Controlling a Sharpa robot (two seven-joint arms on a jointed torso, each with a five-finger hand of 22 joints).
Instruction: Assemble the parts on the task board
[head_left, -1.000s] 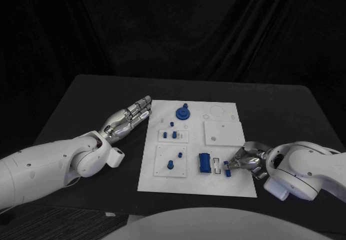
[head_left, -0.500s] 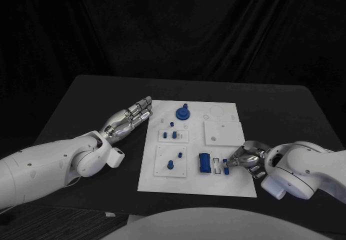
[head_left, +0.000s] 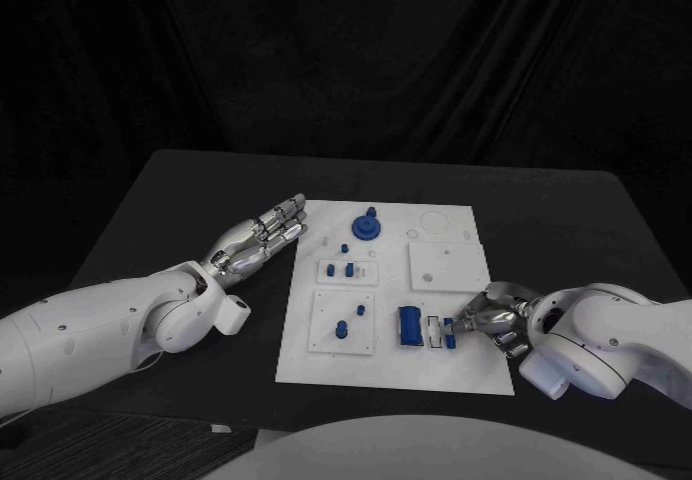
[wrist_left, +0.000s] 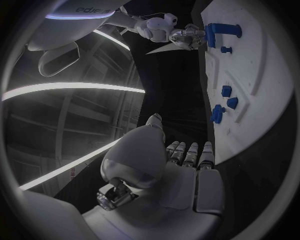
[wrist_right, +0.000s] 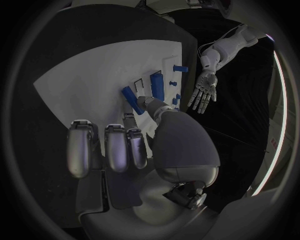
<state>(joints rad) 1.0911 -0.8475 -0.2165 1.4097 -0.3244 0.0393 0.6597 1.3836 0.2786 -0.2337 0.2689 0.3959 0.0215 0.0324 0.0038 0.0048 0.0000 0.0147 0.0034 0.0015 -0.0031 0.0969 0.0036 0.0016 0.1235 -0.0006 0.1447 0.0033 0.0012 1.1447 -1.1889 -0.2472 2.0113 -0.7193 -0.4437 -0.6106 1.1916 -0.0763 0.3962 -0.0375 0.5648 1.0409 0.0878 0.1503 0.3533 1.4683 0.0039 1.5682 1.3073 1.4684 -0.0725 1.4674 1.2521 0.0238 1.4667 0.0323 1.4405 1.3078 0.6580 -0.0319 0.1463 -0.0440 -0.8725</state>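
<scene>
The white task board (head_left: 387, 355) lies mid-table. My right hand (head_left: 492, 321) sits at the board's near right edge and pinches a small blue bar (head_left: 451, 333) with thumb and a fingertip, right beside a white slot and an upright blue block (head_left: 410, 326). In the right wrist view the thumb tip meets the small blue bar (wrist_right: 130, 99) while the other fingers (wrist_right: 115, 147) curl in. My left hand (head_left: 267, 233) is held open above the table just off the board's left edge, touching no part.
A round blue knob (head_left: 368, 228) stands at the board's far end. Small blue pieces (head_left: 340, 269) sit on a left sub-plate, with blue pegs (head_left: 342, 329) nearer. A plain white square plate (head_left: 443, 265) lies right of centre. Black table (head_left: 577, 230) surrounds the board.
My right hand has shifted the small blue bar slightly away from the board's near edge, toward the white slot. The left hand has not moved.
</scene>
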